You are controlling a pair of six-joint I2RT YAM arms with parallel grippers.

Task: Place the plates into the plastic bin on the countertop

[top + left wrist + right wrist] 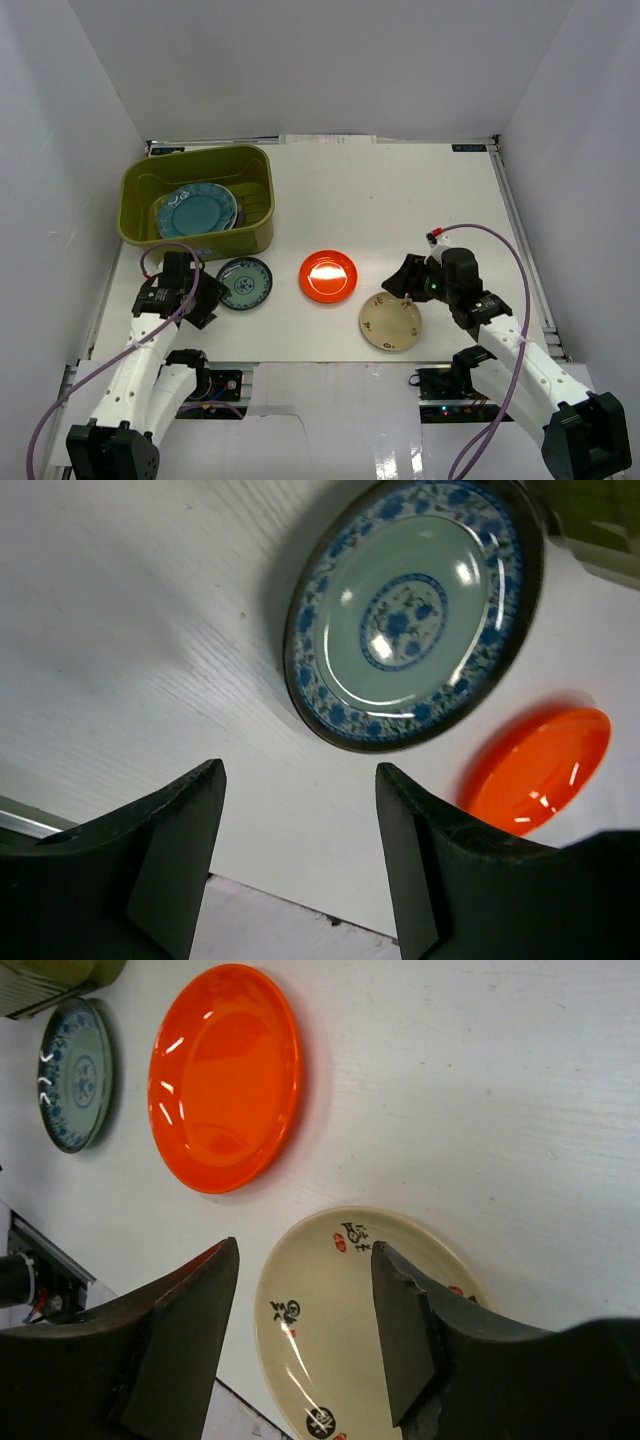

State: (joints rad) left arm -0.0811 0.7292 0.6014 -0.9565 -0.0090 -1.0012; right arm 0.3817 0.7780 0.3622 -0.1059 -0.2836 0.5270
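The olive-green plastic bin stands at the back left of the countertop, holding a scalloped teal plate on top of other plates. On the countertop lie the small teal patterned plate, the glossy orange-red plate and the cream-gold plate. My left gripper is open and empty, just left of the patterned plate. My right gripper is open and empty, above the cream-gold plate. The orange-red plate also shows in the right wrist view.
White walls enclose the countertop on three sides. The table's front edge runs just in front of the cream-gold plate. The orange-red plate lies to the right of the left gripper's fingers.
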